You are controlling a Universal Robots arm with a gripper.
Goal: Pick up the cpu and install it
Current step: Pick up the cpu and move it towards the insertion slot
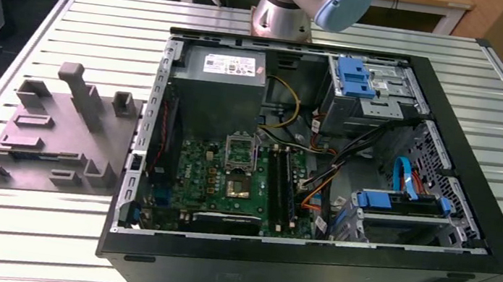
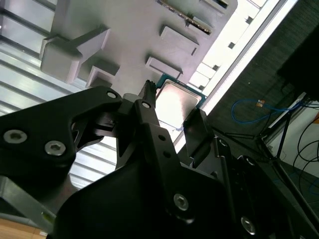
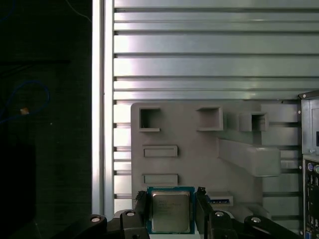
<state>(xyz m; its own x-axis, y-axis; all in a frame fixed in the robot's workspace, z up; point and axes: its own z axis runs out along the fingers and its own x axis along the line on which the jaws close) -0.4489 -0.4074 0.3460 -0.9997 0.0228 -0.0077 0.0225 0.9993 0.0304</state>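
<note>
Your gripper [image 3: 171, 196] is closed on the cpu [image 3: 170, 211], gripping opposite edges, over the grey fixture [image 3: 199, 159], which lies at nine o'clock from the computer case [image 1: 313, 266] in the exterior view.

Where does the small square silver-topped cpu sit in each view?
First wrist view: cpu at the gripper, at the grey plastic fixture's edge.
Second wrist view: cpu at that same fixture edge.
Exterior view: shared landmark, the fixture, lies on the exterior view's left of the black computer case.

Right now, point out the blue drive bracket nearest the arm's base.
The blue bracket near the power supply; the other blue bracket sits across the case.
</note>
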